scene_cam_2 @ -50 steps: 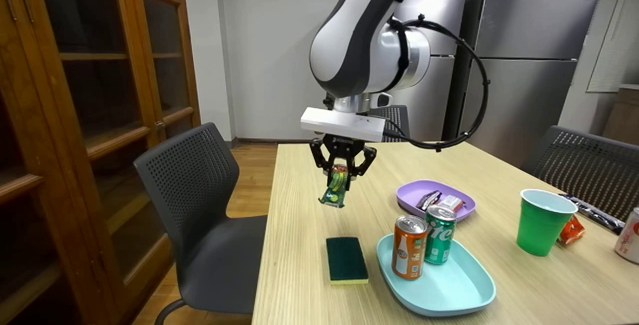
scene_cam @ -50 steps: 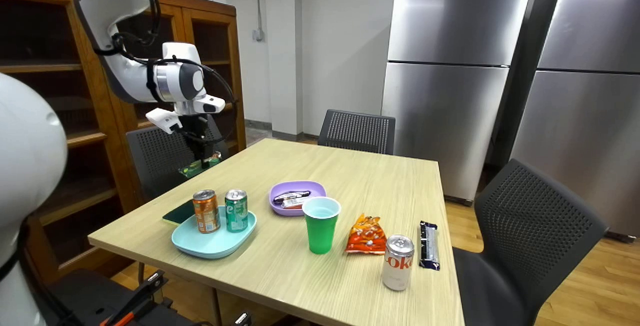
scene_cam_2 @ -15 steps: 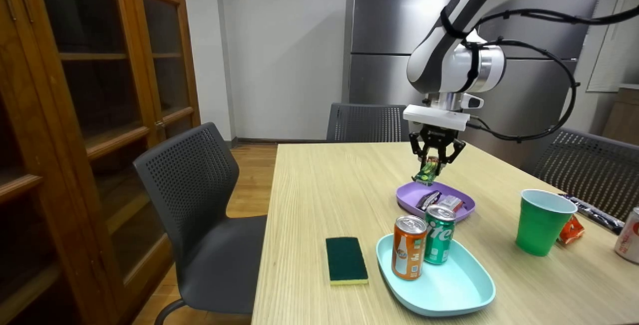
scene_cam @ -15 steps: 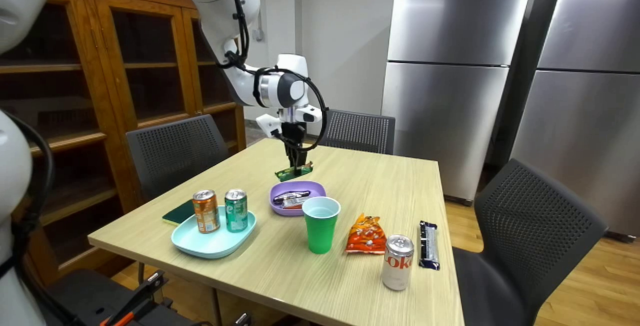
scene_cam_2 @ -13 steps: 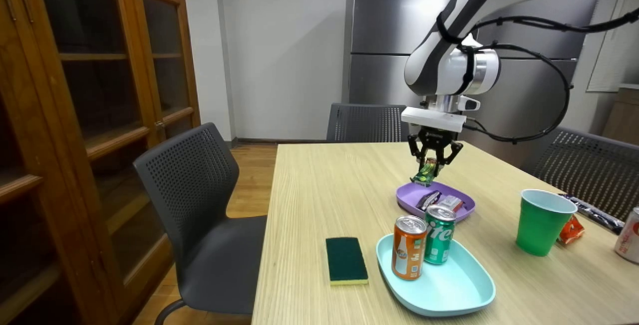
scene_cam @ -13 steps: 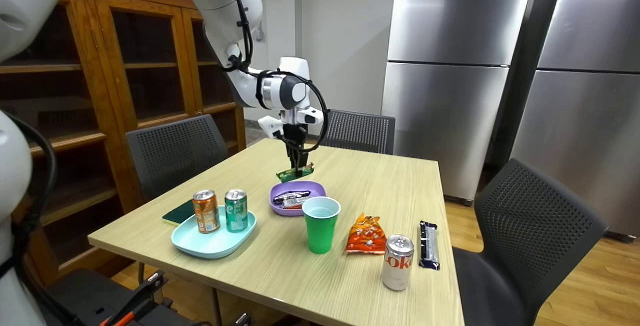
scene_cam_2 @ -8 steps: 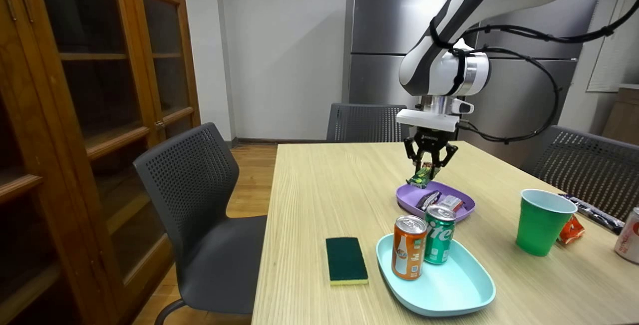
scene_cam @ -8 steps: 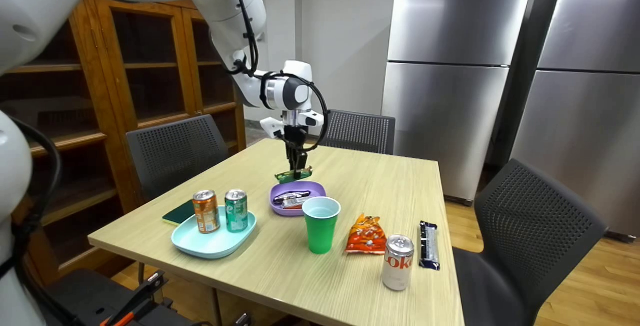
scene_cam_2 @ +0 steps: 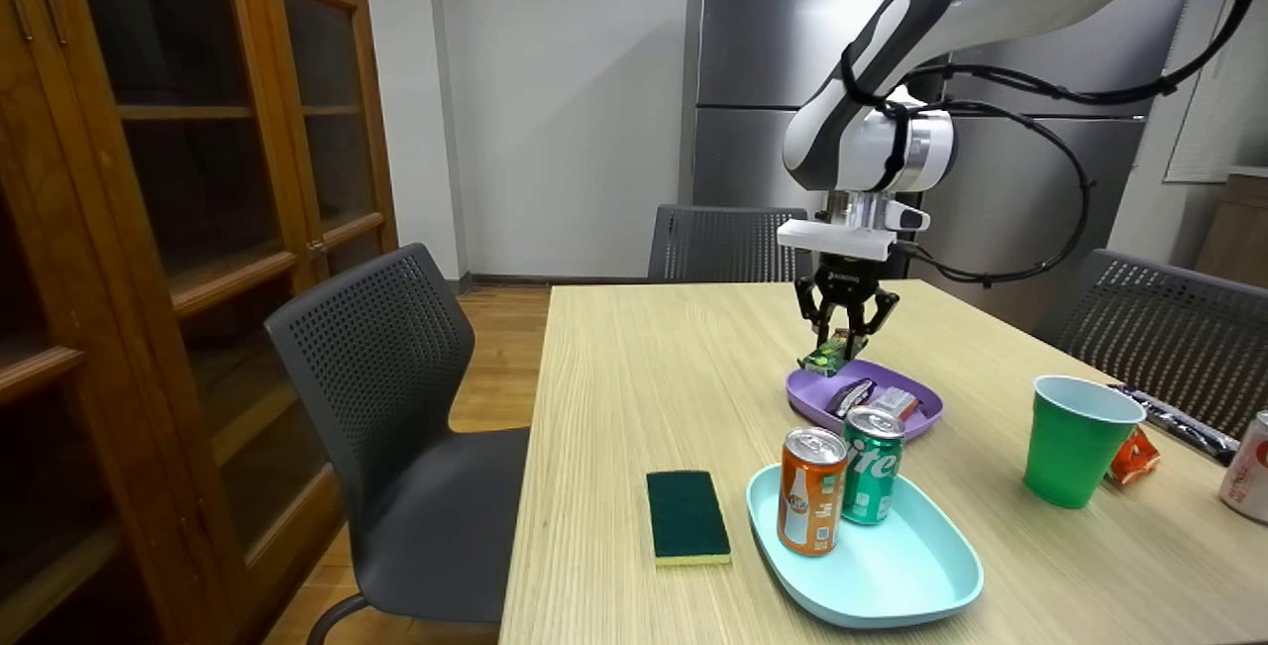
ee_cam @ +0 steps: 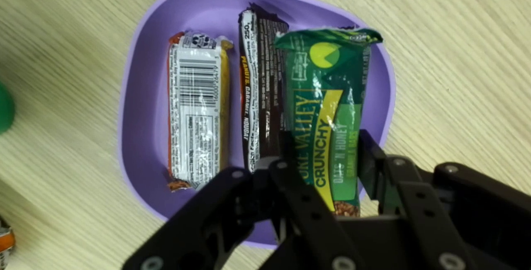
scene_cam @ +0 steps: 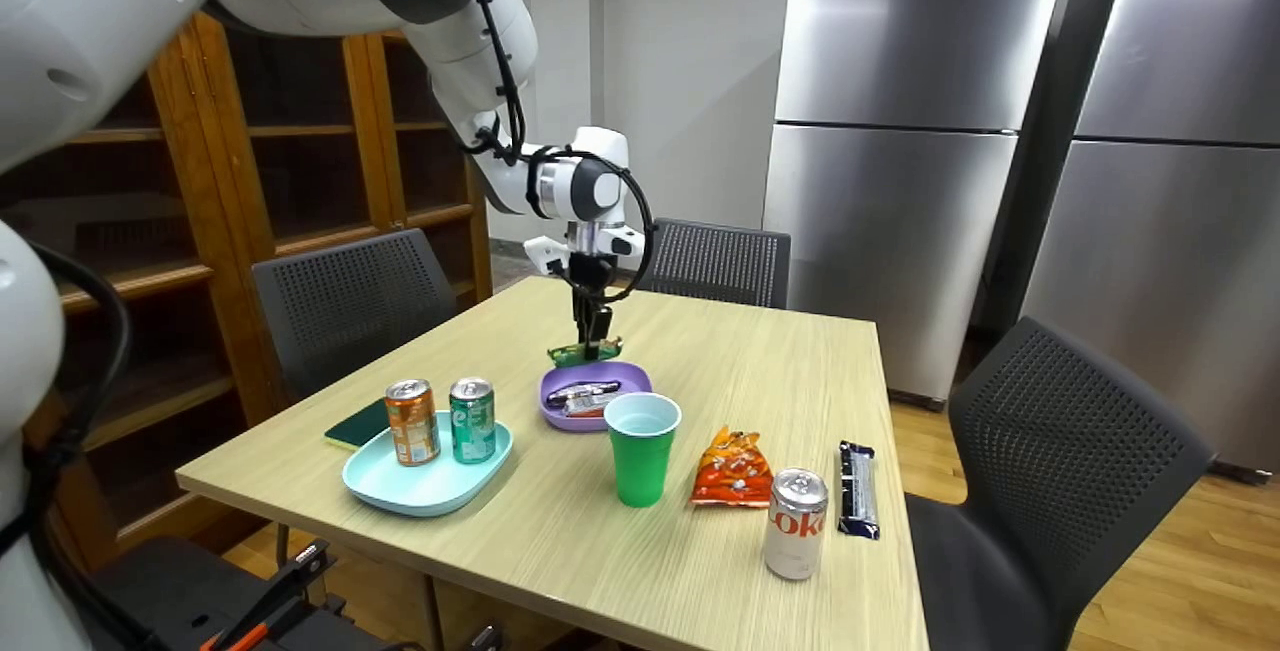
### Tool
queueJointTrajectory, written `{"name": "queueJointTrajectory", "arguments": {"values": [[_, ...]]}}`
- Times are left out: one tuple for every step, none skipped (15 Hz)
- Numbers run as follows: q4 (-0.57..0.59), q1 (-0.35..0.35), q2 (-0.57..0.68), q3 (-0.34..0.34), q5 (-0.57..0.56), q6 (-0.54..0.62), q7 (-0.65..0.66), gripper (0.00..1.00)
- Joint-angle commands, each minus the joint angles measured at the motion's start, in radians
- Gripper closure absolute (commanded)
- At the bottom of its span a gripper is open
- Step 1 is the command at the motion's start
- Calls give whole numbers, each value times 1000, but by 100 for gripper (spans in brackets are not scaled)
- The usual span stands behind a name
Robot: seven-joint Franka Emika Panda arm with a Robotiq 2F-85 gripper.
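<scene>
The fingers (ee_cam: 372, 164) partly hide the brown bar (ee_cam: 269, 91) in the wrist view, whose left edge crops the green cup (ee_cam: 4, 108).

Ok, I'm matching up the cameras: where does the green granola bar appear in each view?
In an exterior view: green granola bar, a little left of centre, below mid-height.
In an exterior view: the bar, right of centre, below mid-height.
Wrist view: the bar, right of centre.
Shared landmark: the purple tray, visible in all three.
</scene>
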Motion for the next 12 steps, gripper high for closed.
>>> {"name": "queueJointTrajectory", "arguments": {"values": [[78, -8, 42, 4, 14, -64, 35, 86], [85, -8, 48, 5, 13, -67, 39, 86], [91, -7, 53, 4, 12, -69, 43, 86], [97, -7, 58, 5, 12, -72, 46, 86], [105, -7, 64, 5, 12, -75, 49, 86], [112, -8, 70, 4, 12, -78, 52, 86], [118, -8, 75, 4, 12, -81, 55, 86], [124, -9, 80, 4, 12, -85, 58, 86], [129, -8, 85, 4, 11, -87, 61, 86], [134, -9, 89, 4, 11, -90, 64, 86], [137, -8, 93, 3, 9, -89, 66, 86], [140, -9, 96, 3, 9, -91, 68, 86]]}}
